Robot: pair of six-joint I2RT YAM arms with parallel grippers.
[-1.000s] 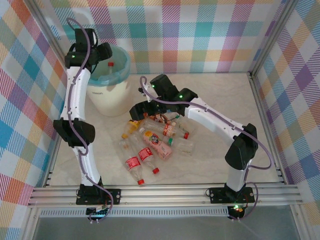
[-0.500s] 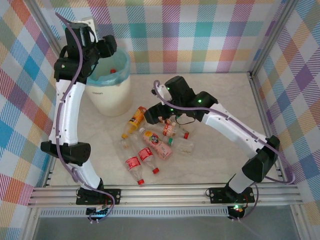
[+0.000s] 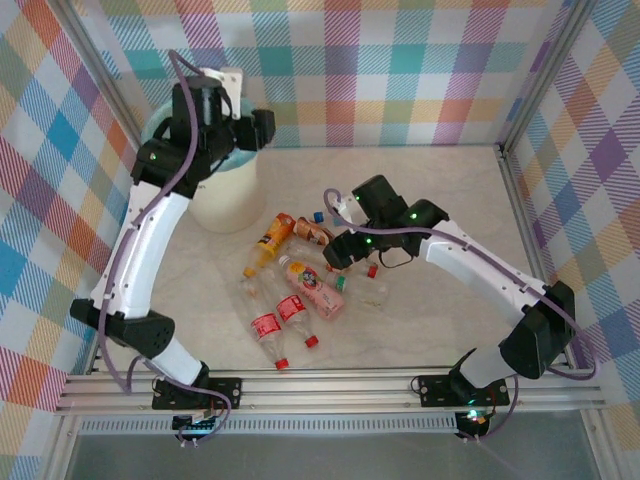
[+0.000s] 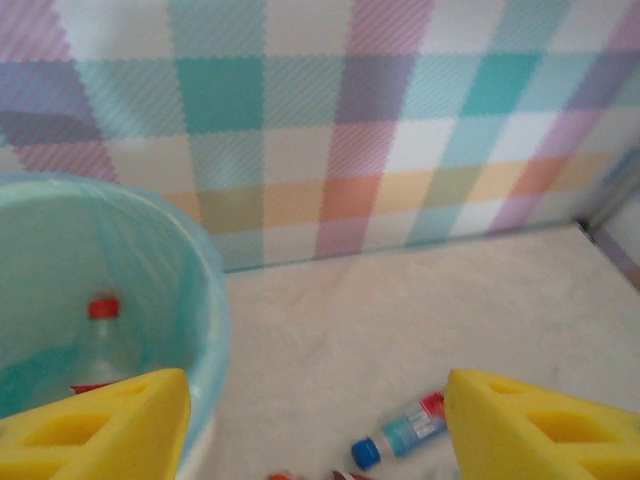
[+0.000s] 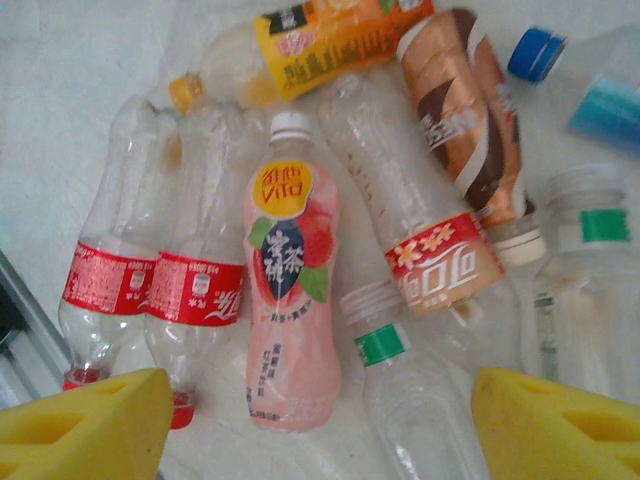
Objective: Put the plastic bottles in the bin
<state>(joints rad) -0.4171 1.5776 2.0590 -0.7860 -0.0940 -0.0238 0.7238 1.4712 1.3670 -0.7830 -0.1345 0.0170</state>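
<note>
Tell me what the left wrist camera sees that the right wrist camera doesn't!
Left wrist, not right wrist: the bin with a red-capped bottle inside, and the checked wall. Right wrist, not left wrist: the pink bottle and two red-label bottles lying side by side. Both: the blue-capped bottle on the pale table, plus yellow tool fingers.

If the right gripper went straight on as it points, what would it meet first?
Probably the pink-labelled bottle ahead of the right gripper; the clear green-labelled bottle beside it may be as near.
</note>
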